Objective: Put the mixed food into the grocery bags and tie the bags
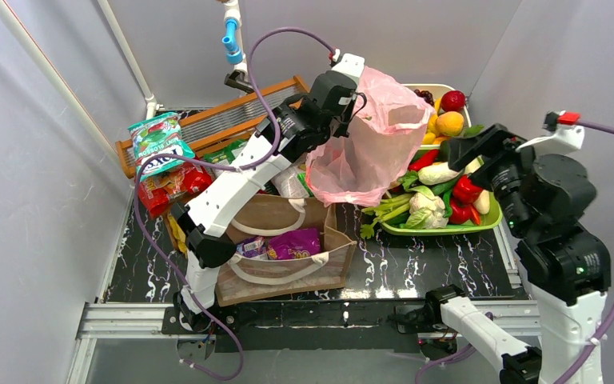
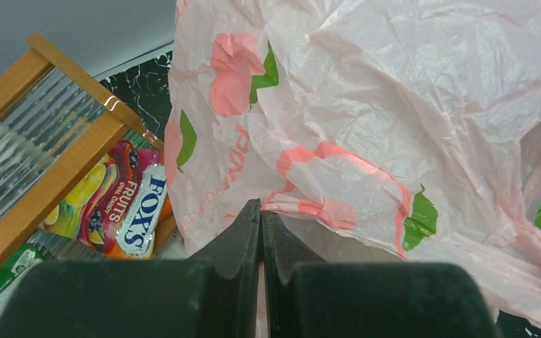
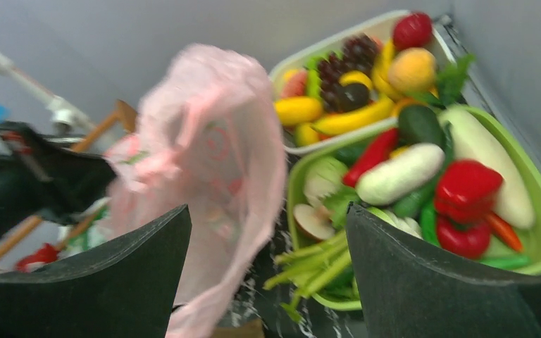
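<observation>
My left gripper [image 1: 352, 108] is shut on the edge of the pink plastic bag [image 1: 368, 148] and holds it lifted above the table, left of the trays. In the left wrist view the jaws [image 2: 261, 208] pinch the bag [image 2: 394, 105]. My right gripper [image 1: 460, 148] is open and empty above the green tray; in its view [image 3: 268, 208] the bag [image 3: 211, 155] hangs to the left. The brown tote [image 1: 332, 268] stands at the front with a purple packet [image 1: 294, 242] inside. Snack packets, one teal Fox's [image 1: 160, 148] and one red [image 1: 168, 186], lie at the left. A Fox's fruits packet [image 2: 137, 204] shows under the bag.
A green tray [image 1: 440, 228] holds toy vegetables: cauliflower [image 1: 425, 200], red pepper [image 3: 465, 190], celery. A white tray [image 1: 448, 86] behind it holds fruits, with grapes [image 3: 352, 56]. A wooden slatted rack [image 1: 224, 116] stands at the back left. Grey walls close in on both sides.
</observation>
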`<state>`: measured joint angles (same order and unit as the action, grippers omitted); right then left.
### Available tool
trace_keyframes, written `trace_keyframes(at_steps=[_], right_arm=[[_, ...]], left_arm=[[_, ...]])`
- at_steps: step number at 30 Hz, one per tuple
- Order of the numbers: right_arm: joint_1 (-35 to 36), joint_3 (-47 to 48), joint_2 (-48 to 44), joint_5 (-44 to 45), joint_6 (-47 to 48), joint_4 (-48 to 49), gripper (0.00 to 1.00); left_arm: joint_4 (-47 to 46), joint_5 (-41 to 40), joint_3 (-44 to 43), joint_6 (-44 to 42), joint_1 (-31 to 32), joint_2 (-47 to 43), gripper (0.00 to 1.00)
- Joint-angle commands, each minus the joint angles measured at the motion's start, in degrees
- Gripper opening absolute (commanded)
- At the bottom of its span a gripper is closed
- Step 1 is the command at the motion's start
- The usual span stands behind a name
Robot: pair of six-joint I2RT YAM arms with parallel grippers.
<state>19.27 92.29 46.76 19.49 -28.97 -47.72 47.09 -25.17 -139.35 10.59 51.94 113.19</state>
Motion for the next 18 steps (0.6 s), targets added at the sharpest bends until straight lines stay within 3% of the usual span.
trace_keyframes(at_steps=[1,8,14,18], right_arm=[[0.35,-4.13,1.61,7.85,0.0,-6.69,0.88],[-0.76,-7.71,4.65,8.4,-2.44,-9.08,0.89],[-7.7,-12.3,7.85,-6.64,-9.84,-10.57,0.89],[-10.74,-14.7,9.03,-10.96,-12.4,-7.68,0.89]], left_arm=[[2.29,-3.68,-0.03,4.74,-0.54,-2.35,0.0],[0.51,-3.37,1.79,5.94,-1.14,-3.71,0.0],[1.48,-3.5,2.73,5.41,-1.21,-4.84,0.0],[0.41,-3.35,5.3,5.34,-1.32,-6.94,0.0]])
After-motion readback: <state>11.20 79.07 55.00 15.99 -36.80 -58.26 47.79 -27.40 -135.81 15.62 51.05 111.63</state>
